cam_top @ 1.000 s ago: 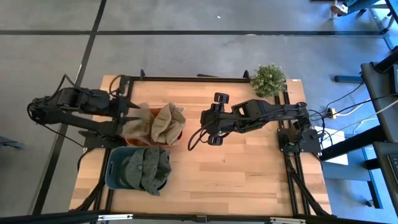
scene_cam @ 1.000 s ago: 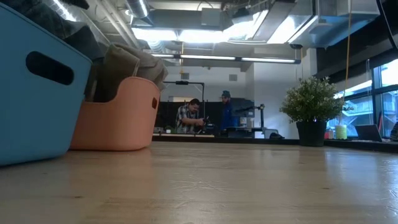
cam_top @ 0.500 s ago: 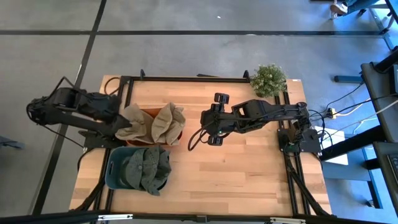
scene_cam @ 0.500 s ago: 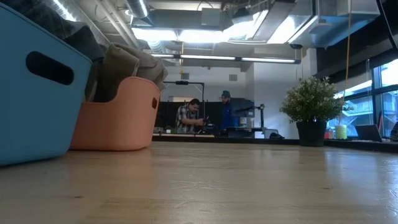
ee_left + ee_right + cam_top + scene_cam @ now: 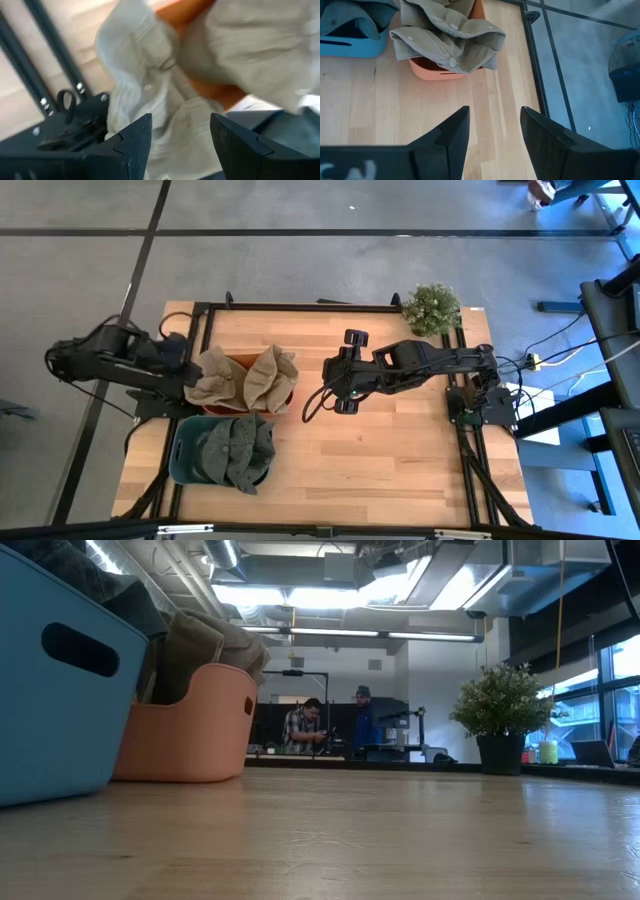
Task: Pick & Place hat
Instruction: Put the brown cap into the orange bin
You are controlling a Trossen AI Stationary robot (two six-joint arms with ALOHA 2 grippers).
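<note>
The left end effector (image 5: 183, 370) hovered at the left edge of the worktop (image 5: 380, 450), just beside the orange basket (image 5: 190, 730). Its two dark fingers (image 5: 131, 145) stood partway apart with nothing between them, pointing at a tan hat (image 5: 212, 376) that lay draped over the basket's left rim. From the wrist the pale cloth of that hat (image 5: 145, 85) filled most of what was ahead, with the orange rim showing through beneath it.

A second tan hat (image 5: 270, 377) sat heaped on the right side of the same basket, hanging over its edge. From the level of the worktop, both hats rose as a bunched mound above the basket.

On the near side of the orange basket stood a blue bin (image 5: 185, 455), touching or almost touching it, filled with dark green hats (image 5: 238, 448).

The right end effector (image 5: 340, 385) hung over the middle of the worktop, well clear of both containers, its fingers (image 5: 445, 140) parted and holding nothing.

A small potted plant (image 5: 432, 308) stood at the far right corner. Beyond the worktop, two people (image 5: 335, 727) stood at a bench in the room behind.
</note>
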